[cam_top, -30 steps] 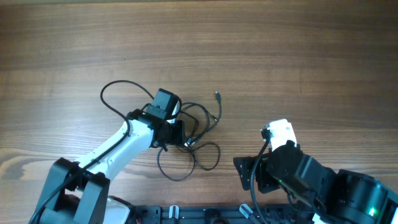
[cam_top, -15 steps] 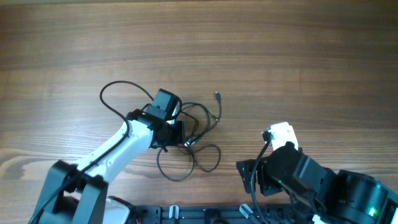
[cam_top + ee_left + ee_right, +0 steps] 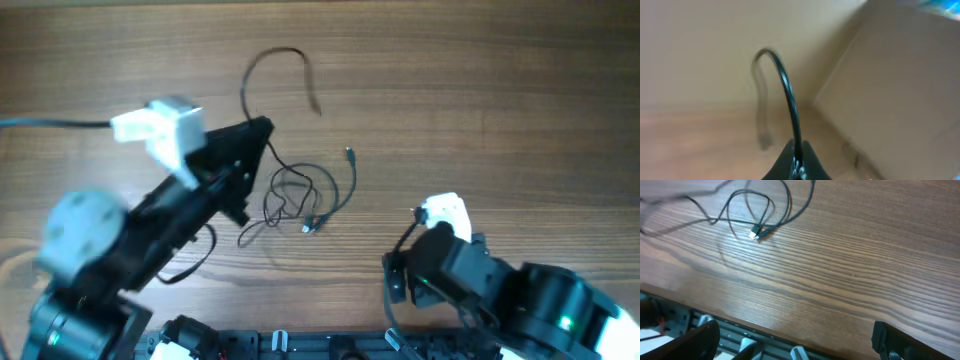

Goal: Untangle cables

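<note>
Arching away from the pinching left gripper (image 3: 262, 128), cable (image 3: 272, 50) tip hooking rightward.

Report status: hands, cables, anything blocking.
Left hand shut on black cable, held up in air. Right hand open, empty. Tangle lies on table. Nothing in the way.

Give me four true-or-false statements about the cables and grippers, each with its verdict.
1. The left gripper pinches a black cable. True.
2. The right gripper holds a cable. False: it is open and empty.
3. A tangle of cable lies on the table. True.
4. The table is white plastic. False: it is wood-grained.
</note>
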Robot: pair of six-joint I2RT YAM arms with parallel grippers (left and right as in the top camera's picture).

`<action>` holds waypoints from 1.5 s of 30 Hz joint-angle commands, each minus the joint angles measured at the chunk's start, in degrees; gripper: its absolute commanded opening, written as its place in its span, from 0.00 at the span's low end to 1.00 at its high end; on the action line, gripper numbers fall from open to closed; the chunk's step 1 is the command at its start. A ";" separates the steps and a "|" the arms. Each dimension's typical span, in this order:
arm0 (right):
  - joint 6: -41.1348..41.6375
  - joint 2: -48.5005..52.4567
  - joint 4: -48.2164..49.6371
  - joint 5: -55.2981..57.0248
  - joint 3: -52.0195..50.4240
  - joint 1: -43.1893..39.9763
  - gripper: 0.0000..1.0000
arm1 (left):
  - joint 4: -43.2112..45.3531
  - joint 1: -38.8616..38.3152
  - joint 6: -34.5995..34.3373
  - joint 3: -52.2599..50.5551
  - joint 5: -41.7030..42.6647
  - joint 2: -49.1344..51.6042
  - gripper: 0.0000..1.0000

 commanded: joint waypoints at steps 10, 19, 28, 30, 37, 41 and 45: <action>-28.85 25.94 27.30 -15.74 0.17 0.07 1.00 | -8.61 -0.09 4.35 1.20 -40.00 -6.01 0.04; -29.73 27.52 60.19 -19.23 0.17 0.07 0.40 | -13.44 -0.09 5.81 1.20 -40.85 -5.95 0.04; -29.73 26.49 46.38 2.32 0.17 -0.04 0.04 | -20.00 -0.09 5.81 1.18 -40.85 -5.95 0.04; -29.27 25.09 41.79 9.20 0.20 -0.04 0.04 | -22.47 -0.09 5.57 1.18 -40.79 -5.92 0.29; -29.99 11.08 40.89 28.02 3.04 -7.06 0.04 | -32.94 -0.09 2.45 1.18 -39.91 -5.90 1.00; -35.39 0.00 49.83 24.63 6.78 -16.06 0.04 | -36.11 -0.09 1.03 1.18 -36.41 -5.90 1.00; -38.58 -7.58 58.71 23.61 13.18 -18.03 0.04 | -37.64 -0.09 1.07 1.14 -29.81 -5.90 1.00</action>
